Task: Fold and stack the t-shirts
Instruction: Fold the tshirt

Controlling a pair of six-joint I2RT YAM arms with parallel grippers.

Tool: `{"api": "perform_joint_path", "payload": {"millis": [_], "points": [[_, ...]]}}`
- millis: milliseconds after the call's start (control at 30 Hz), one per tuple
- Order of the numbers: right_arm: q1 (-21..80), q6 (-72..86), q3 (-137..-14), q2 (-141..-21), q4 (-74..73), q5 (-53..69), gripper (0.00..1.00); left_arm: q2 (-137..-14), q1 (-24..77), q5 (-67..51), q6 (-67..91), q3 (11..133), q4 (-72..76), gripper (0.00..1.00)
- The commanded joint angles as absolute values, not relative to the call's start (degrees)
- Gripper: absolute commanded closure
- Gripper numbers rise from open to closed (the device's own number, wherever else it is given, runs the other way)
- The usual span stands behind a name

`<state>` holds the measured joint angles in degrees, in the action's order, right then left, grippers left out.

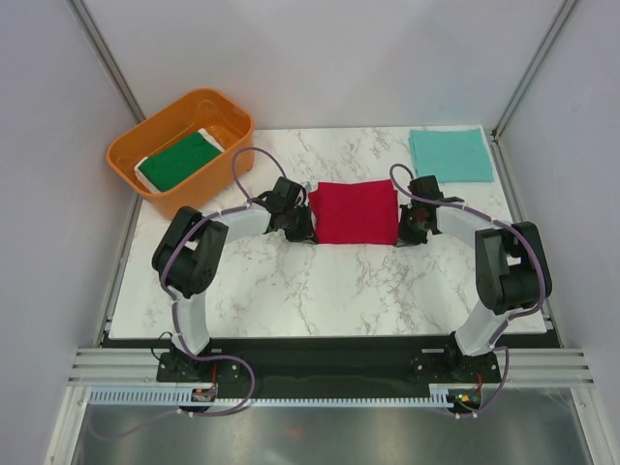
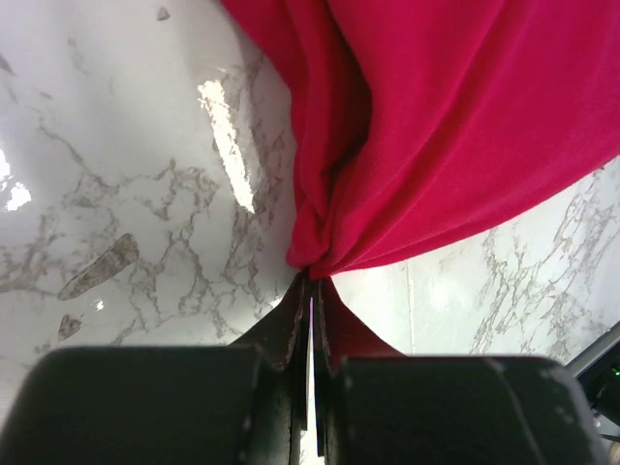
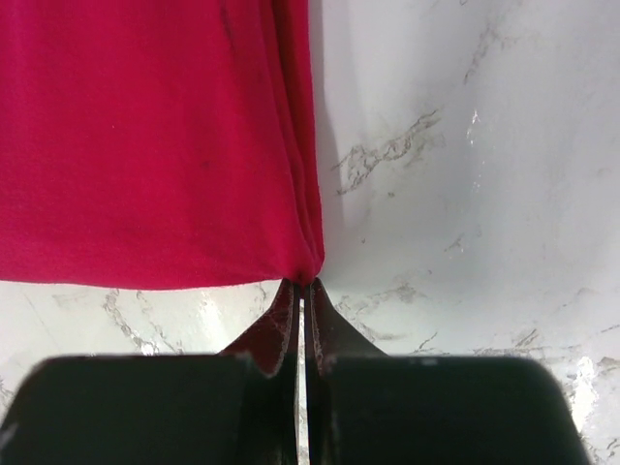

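Observation:
A folded bright red t-shirt lies mid-table between my two grippers. My left gripper is shut on the shirt's near left corner; in the left wrist view the red cloth bunches into the pinched fingertips. The right gripper is shut on the near right corner, where the red cloth meets its tips. A teal t-shirt rests folded flat at the table's far right corner. Inside the orange tub lies a dark green t-shirt with a white edge.
The orange plastic tub stands at the far left corner, partly over the table's edge. White marble tabletop stretches between the red t-shirt and the arm bases. Grey walls close in on both sides and at the back.

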<state>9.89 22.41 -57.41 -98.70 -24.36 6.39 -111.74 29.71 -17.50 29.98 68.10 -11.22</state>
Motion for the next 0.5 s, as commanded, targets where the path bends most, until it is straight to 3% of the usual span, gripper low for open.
{"api": "perform_joint_path", "payload": {"millis": [0,333,400,467], "points": [[9.75,20.48,-56.95,-96.68,-26.98,1.50,1.00,-108.72,29.18,-10.73,28.57,68.82,-16.78,0.98],[9.84,20.66,-53.62,-93.78,-27.42,5.87,1.00,-108.11,29.79,-15.54,29.18,68.12,-19.25,0.98],[10.02,21.09,-53.26,-93.95,-27.33,6.50,0.93,-107.58,29.71,-16.87,29.62,67.77,-19.25,0.98],[10.11,21.53,-53.26,-93.78,-27.51,6.24,0.82,-106.36,29.79,-16.96,30.06,67.68,-19.51,0.78]]}}
